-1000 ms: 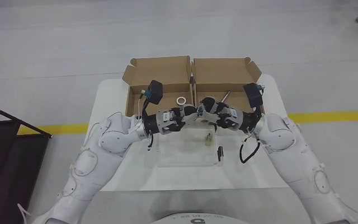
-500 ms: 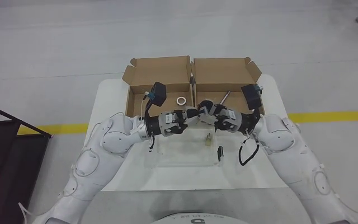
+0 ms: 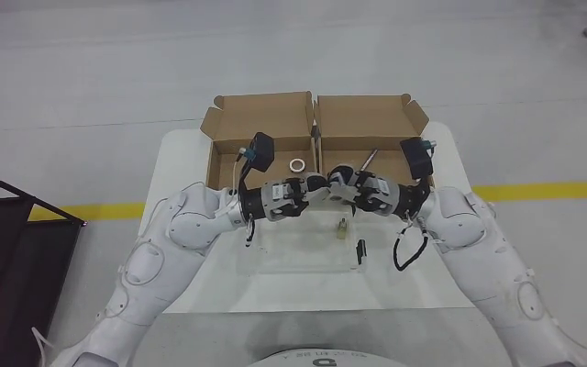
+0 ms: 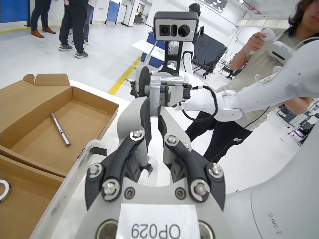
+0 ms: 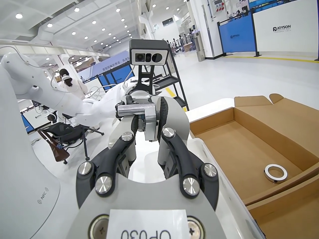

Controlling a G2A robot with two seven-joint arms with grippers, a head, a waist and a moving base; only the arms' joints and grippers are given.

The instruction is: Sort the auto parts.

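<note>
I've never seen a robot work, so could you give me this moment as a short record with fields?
Pincers: left pincer and right pincer meet above the table, both shut on one metal part
In the left box: one ring
In the right box: one rod
Unsorted, nearer the robot: pale part, dark part

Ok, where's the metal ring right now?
In the top view the metal ring lies flat on the floor of the left-hand cardboard box, near its right wall; the rod lies in the neighbouring box.
</note>
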